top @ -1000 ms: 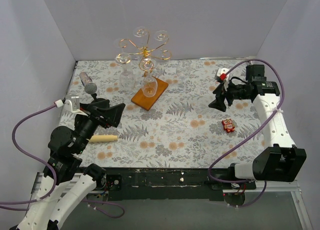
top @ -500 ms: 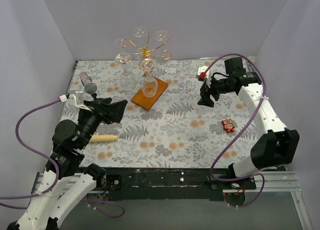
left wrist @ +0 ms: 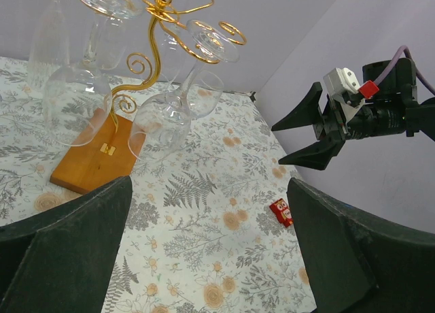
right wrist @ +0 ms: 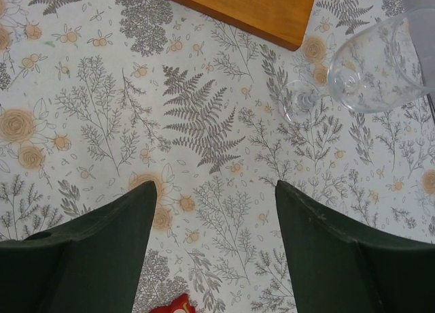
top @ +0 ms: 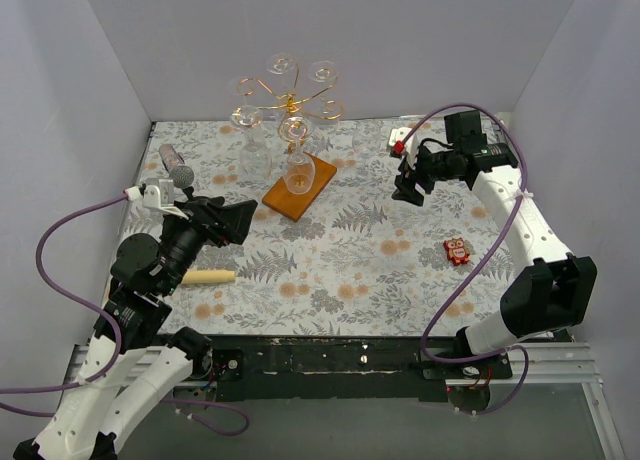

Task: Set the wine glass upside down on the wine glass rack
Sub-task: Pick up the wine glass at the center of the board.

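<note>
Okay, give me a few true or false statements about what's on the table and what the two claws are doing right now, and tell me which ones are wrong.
1. The left claw and the right claw are both open and hold nothing. True.
2. The small red object sits on the wooden base of the wine glass rack. False: it lies on the table near the right arm, apart from the rack.
3. Several wine glasses hang upside down on the rack. True.
4. The microphone lies on the right side of the table. False: it is on the left side, near the left arm.
</note>
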Motion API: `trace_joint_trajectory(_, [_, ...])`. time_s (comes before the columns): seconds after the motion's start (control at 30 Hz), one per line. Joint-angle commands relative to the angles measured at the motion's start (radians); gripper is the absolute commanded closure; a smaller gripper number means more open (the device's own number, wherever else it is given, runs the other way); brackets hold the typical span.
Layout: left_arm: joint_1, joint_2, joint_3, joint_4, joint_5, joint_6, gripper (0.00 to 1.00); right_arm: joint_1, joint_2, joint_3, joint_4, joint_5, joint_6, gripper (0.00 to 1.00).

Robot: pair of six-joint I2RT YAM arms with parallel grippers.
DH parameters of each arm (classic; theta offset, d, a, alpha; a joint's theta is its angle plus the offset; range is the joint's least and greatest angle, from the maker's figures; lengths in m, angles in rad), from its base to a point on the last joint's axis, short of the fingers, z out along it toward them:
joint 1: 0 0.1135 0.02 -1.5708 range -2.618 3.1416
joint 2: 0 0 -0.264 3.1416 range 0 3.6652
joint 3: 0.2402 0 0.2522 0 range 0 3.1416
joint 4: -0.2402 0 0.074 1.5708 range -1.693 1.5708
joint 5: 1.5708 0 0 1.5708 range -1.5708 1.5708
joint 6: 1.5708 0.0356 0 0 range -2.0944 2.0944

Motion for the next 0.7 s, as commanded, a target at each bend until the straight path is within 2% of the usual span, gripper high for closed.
trace_joint_trajectory(0.0, [0.005, 0.003, 0.017, -0.02, -0.017, 0.018, 0.02, 0.006, -0.004, 0.012, 0.057, 0.005, 0.004, 0.21])
trace_joint_trajectory(0.67, [0.005, -0.013, 0.017, -0.036, -0.038, 0.033, 0.02, 0.009, 0.085, 0.046, 0.123, 0.019, 0.073, 0.19])
